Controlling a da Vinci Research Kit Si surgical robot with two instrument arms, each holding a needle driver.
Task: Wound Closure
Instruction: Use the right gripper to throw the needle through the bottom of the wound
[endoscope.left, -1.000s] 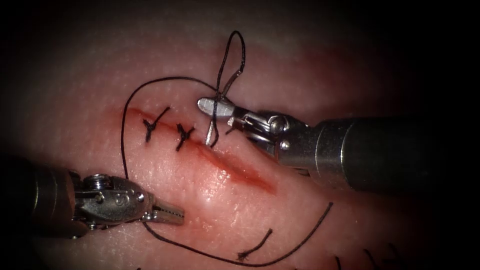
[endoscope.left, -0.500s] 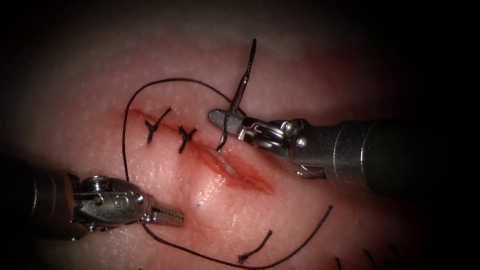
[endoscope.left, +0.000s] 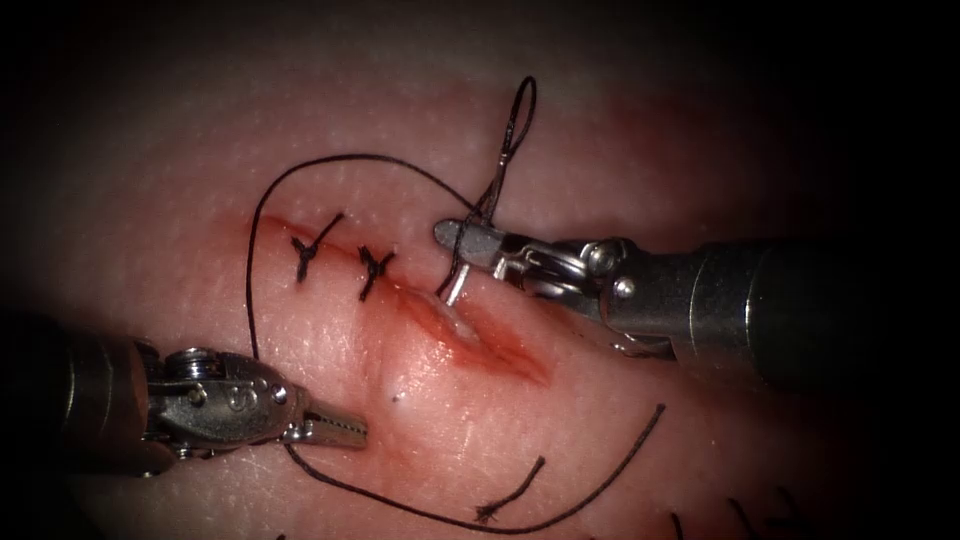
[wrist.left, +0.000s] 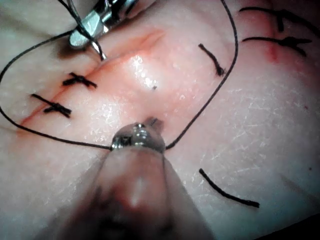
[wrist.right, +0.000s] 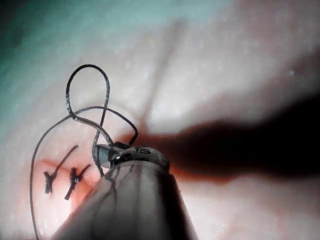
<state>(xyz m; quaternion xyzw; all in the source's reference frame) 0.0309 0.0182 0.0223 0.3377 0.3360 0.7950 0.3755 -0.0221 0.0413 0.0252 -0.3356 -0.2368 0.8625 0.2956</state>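
Pink pork-belly tissue (endoscope.left: 600, 160) carries a red slanting cut (endoscope.left: 470, 335) with two dark knotted stitches (endoscope.left: 340, 262) at its ten o'clock end. At the cut's twelve o'clock side, the right arm's silver needle driver (endoscope.left: 462, 240) has its jaws clamped on the curved steel needle (endoscope.left: 470, 250) near mid-curve; the needle is driven into the tissue at the cut, its tip just poking out of the skin below. Black thread (endoscope.left: 250, 290) loops above the needle and sweeps round to the left arm's silver needle driver (endoscope.left: 340, 432) at seven o'clock, whose jaws are together, holding nothing, resting over the thread.
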